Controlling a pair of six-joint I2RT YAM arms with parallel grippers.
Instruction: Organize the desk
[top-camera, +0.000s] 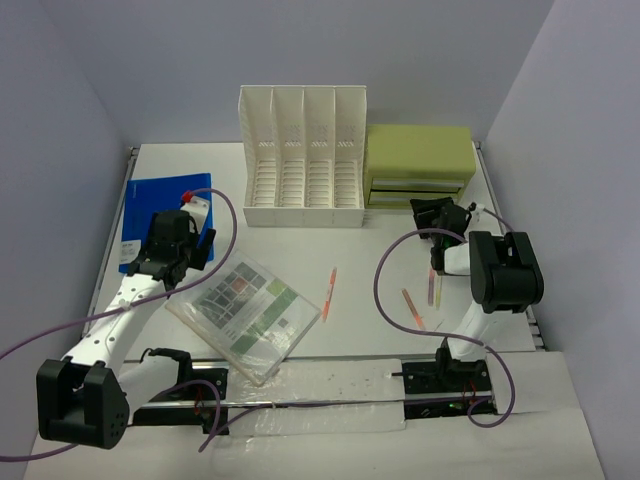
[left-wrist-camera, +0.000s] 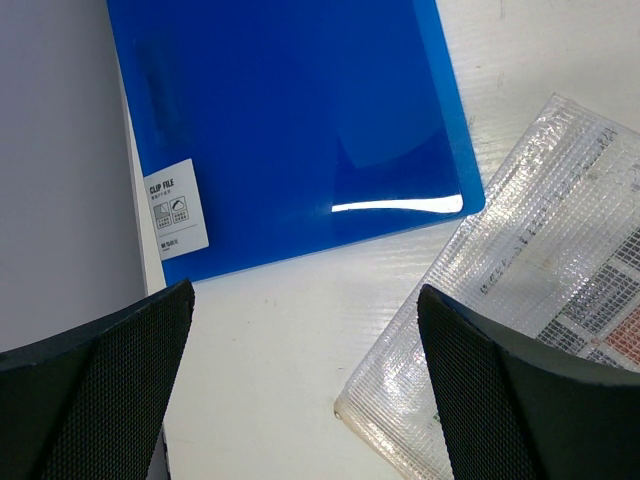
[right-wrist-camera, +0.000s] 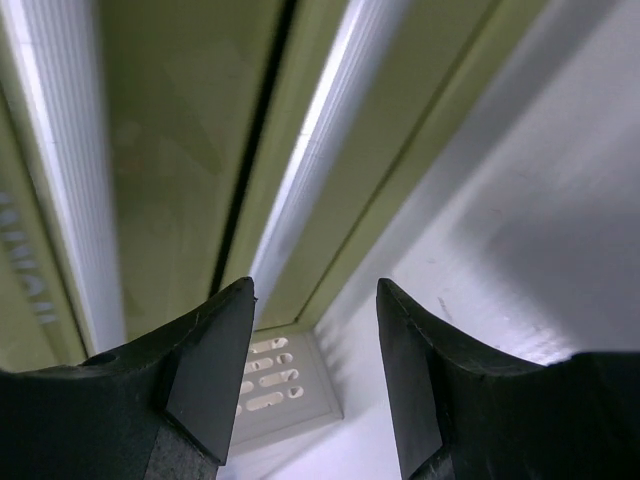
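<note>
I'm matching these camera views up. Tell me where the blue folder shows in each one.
Top view: the blue folder lies at the far left of the desk.
Left wrist view: the folder fills the upper left.
Right wrist view: not in it; it faces the green drawer box.
Shared landmark: the clear pouch, just right of the folder in the top and left wrist views.

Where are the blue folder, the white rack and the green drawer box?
blue folder (left-wrist-camera: 300, 130), left wrist view, middle of cover.
white rack (top-camera: 290, 185), top view, slotted floor.
green drawer box (top-camera: 418, 150), top view, top face.
</note>
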